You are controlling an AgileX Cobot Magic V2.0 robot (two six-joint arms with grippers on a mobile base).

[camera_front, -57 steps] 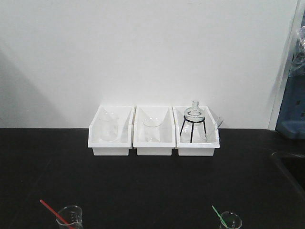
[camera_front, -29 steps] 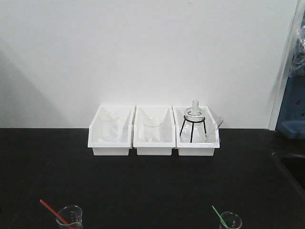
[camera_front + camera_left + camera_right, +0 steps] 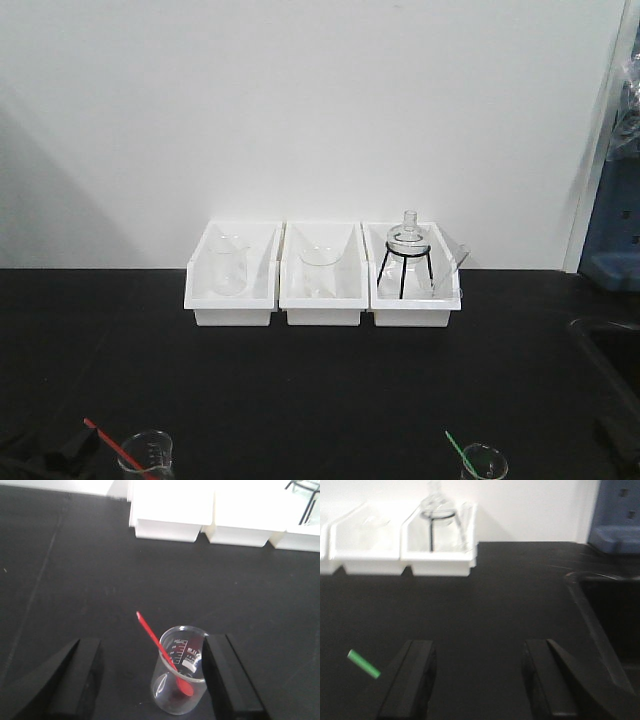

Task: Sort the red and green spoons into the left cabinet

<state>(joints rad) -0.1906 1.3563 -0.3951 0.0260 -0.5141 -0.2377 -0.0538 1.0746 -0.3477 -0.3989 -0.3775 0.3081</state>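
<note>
Judging from both wrist views, nothing is sorted yet. The left claw (image 3: 151, 645) hangs spread and empty, with the red spoon (image 3: 162, 652) leaning in a glass beaker (image 3: 192, 692) between its fingers. The right claw (image 3: 479, 647) is spread too, and the green spoon (image 3: 364, 663) lies just outside it, to its left. The left cabinet is in view. Both pickups and both carries remain.

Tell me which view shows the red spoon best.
The left wrist view: the red spoon shows whole, bowl down in the beaker, handle leaning out over the rim. The front view catches only its handle at the bottom edge. The right wrist view shows none of it.
</note>
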